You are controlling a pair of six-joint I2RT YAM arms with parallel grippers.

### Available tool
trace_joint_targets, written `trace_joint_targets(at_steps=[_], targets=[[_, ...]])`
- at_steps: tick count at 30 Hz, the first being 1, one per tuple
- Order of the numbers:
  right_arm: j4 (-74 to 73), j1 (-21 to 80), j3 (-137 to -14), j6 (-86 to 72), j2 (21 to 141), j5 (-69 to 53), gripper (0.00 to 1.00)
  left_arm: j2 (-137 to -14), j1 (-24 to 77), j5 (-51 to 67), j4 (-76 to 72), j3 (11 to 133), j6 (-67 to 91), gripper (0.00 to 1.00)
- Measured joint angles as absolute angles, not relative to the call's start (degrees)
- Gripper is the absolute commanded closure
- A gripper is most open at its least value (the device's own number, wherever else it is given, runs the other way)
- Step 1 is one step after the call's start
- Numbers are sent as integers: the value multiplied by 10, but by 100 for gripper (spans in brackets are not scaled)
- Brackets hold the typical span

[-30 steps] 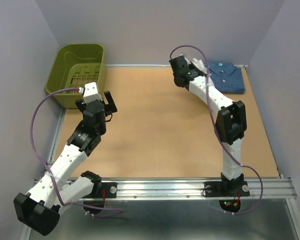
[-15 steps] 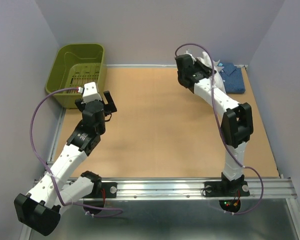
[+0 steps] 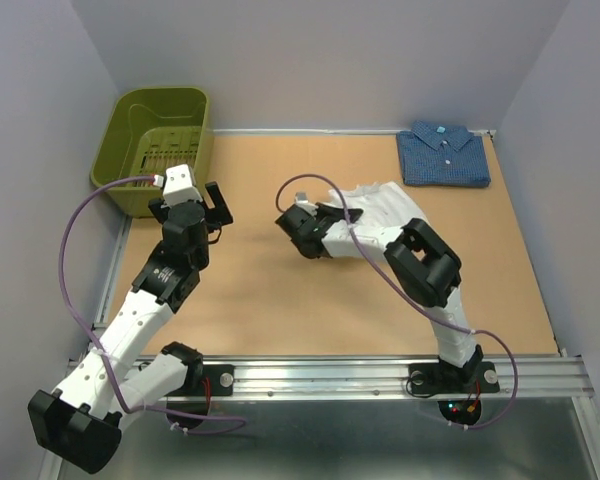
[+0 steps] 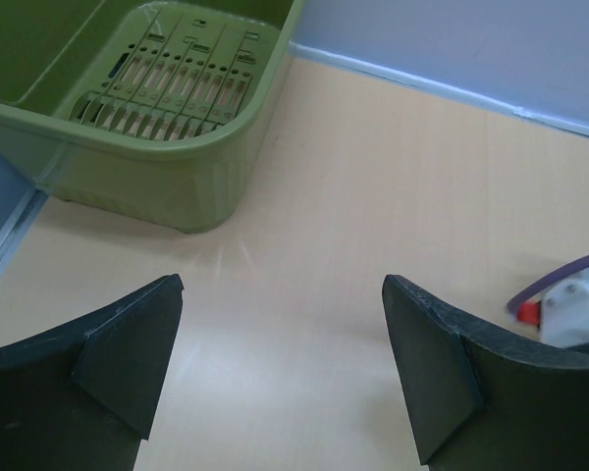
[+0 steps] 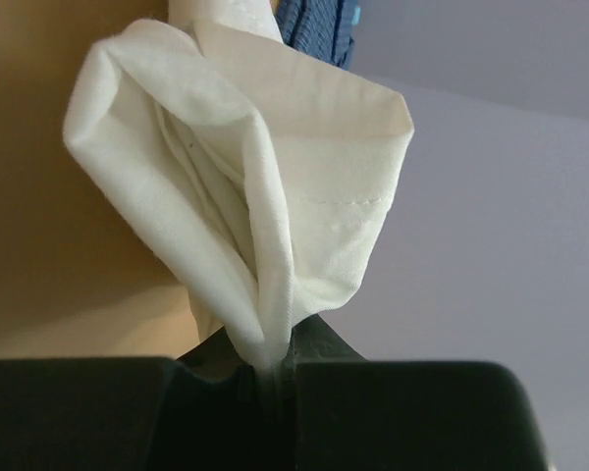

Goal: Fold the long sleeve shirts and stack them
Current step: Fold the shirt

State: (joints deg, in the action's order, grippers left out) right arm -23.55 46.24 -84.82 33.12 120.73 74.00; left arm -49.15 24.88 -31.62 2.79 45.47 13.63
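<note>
White shirt (image 3: 378, 203), top view: bunched at middle of tabletop (image 3: 280, 310), edge pinched in our right hand (image 3: 322, 218); blue shirt (image 3: 443, 155) folded, far right corner. Left wrist: our left hand (image 4: 285, 363) spread wide, empty — green basket (image 4: 157, 186) ahead. Right wrist: we see white cloth clamped tight.

Left gripper (image 3: 218, 204) spread wide; right gripper (image 5: 270, 368) pinched tight, arm folded low.

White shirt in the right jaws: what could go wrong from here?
The right jaws pinch only a thin bunched fold of the white shirt, so it may slip out. The rest lies crumpled beside the right arm and might snag. With the left jaws open and far off, nothing steadies it.
</note>
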Motion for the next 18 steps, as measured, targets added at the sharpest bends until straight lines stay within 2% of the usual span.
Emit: trace_joint_targets(at_steps=[8,15,18], targets=[[-256,571,-846,278,1249,718,95,-483,243,-315,28,455,139,6],[-325,616,-877,200,1305,649,78,-482,243,-314,28,455,140,6],[-346,627,-881,175,1306,613,66,-482,239,-311,28,455,141,6]])
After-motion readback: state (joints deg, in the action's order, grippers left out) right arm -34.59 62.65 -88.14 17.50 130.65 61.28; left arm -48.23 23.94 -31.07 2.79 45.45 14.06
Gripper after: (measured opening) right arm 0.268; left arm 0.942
